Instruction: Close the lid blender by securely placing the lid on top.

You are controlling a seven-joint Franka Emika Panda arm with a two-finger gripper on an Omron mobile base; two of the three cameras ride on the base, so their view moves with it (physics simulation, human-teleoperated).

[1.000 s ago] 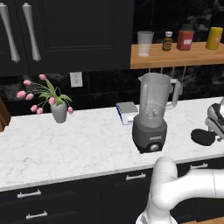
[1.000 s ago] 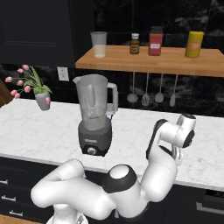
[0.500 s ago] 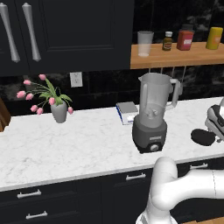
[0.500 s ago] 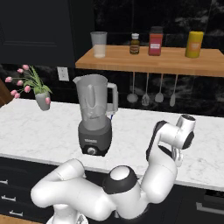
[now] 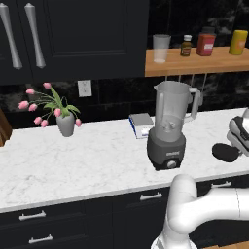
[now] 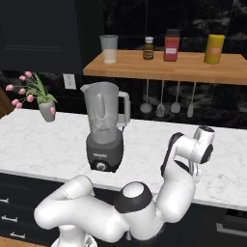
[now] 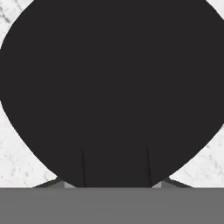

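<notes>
Your lid (image 5: pixel 225 152) is lying flat on the counter (image 5: pixel 87 160), right of the blender (image 5: pixel 168 125), looking thin, stiff and light; you're best pinching its edge or small tab. The gripper (image 7: pixel 114 168) is down at the lid's edge; its fingers are apart, on either side of it. Nothing is standing between the lid and the blender's open jar.

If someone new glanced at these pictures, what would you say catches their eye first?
Probably the tall grey blender standing open-topped in the middle of the white marble counter, below the wooden shelf of jars. Next, its black lid, lying flat on the counter to the blender's right with the robot's hand down at its edge. Far left, pink flowers stand in a small vase.
</notes>
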